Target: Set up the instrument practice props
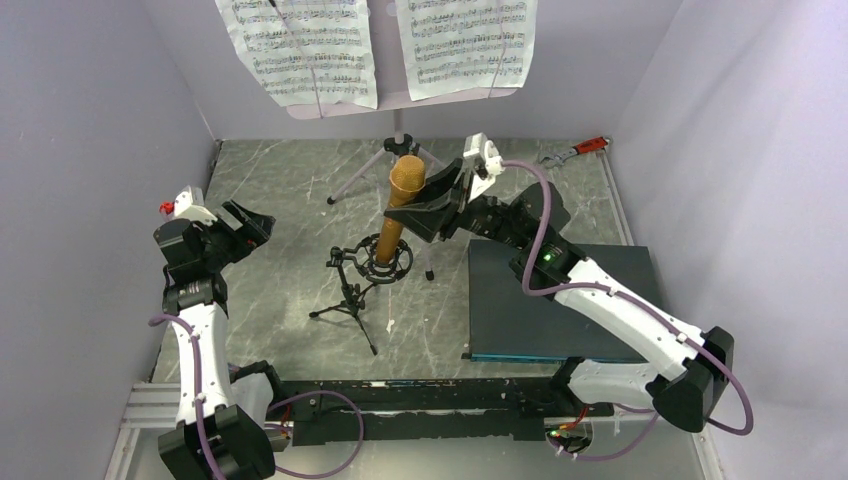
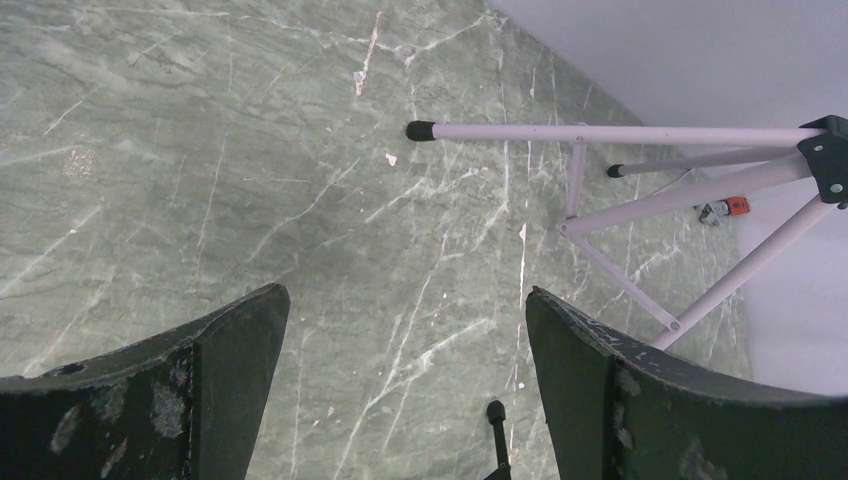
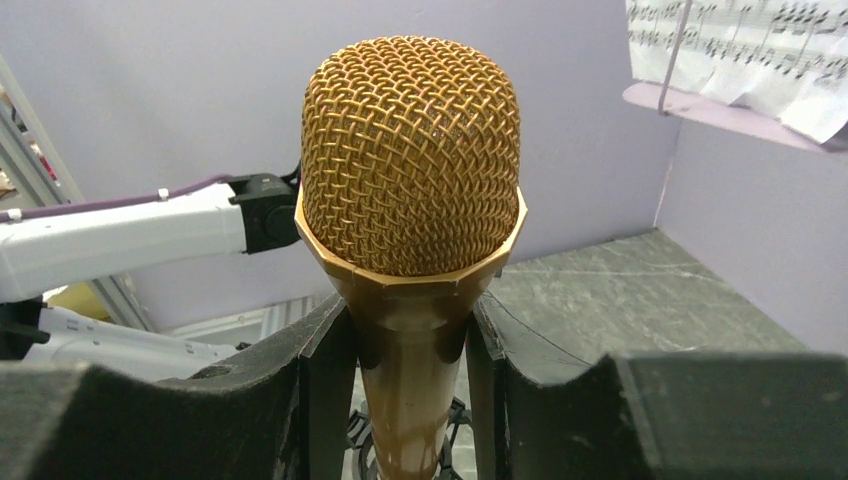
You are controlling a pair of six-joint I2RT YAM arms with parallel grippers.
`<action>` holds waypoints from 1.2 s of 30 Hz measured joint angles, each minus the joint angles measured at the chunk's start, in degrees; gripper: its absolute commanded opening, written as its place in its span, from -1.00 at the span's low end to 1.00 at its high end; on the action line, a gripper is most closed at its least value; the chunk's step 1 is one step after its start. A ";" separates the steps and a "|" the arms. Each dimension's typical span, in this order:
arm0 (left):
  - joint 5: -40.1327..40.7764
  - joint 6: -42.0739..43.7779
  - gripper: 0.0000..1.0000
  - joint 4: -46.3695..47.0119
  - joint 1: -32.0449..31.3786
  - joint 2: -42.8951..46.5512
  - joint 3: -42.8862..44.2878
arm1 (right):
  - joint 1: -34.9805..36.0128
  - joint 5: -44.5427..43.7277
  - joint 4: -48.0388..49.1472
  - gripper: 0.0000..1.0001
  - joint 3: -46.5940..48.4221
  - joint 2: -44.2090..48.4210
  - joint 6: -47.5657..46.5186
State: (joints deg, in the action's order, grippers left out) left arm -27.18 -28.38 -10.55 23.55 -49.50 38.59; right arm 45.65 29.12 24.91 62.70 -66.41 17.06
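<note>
A gold microphone (image 1: 402, 200) stands tilted with its lower end inside the ring mount of the small black tripod mic stand (image 1: 356, 292). My right gripper (image 1: 428, 214) is shut on the microphone (image 3: 410, 160) just below its mesh head, a finger (image 3: 320, 370) pressed to each side. The ring mount (image 3: 368, 440) shows under the jaws. Behind, the pale music stand (image 1: 330, 106) on its lilac tripod (image 2: 600, 132) carries two white sheet-music pages (image 1: 300, 50). My left gripper (image 1: 254, 224) hangs open at the left over bare tabletop (image 2: 408, 330), holding nothing.
A dark flat board (image 1: 560, 300) lies at the right under my right arm. A red-handled wrench (image 1: 585, 148) rests at the back right corner. Purple walls enclose the table on three sides. One foot of the black mic stand (image 2: 496, 410) lies on the table, clear of my left fingers.
</note>
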 measured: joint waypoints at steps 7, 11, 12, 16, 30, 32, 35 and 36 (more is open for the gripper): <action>-0.07 -0.72 0.88 0.07 0.15 0.00 0.00 | 1.75 -0.15 -3.04 -1.00 0.31 -1.79 -2.56; -0.42 -1.27 0.88 0.48 0.46 -0.07 -0.13 | 2.38 -0.52 -4.13 -1.00 0.39 -1.92 -3.69; -0.52 -1.33 0.88 0.55 0.55 -0.13 -0.17 | 2.51 -0.55 -4.33 -1.00 0.39 -1.92 -3.96; -0.70 -1.49 0.88 1.11 0.72 -0.22 -0.74 | 3.15 -0.66 -4.85 -1.00 0.39 -1.92 -4.98; -1.70 -1.51 0.88 1.31 2.25 -0.57 -0.87 | 5.73 -2.23 -4.72 -1.00 -0.42 -1.92 -8.33; -1.88 -1.60 0.88 1.31 2.36 -0.85 -0.87 | 5.97 -2.58 -4.76 -1.00 -1.11 -1.97 -8.63; -2.03 -1.90 0.88 1.31 2.51 -0.92 -0.87 | 6.29 -3.19 -4.74 -1.00 -2.14 -2.08 -9.05; -2.10 -2.03 0.88 1.38 2.51 -0.92 -0.87 | 6.40 -3.32 -4.72 -0.99 -2.56 -2.08 -9.16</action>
State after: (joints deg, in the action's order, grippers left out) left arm -29.28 -30.41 -9.17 26.06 -50.41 37.71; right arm 52.05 25.80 20.18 60.14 -68.49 7.90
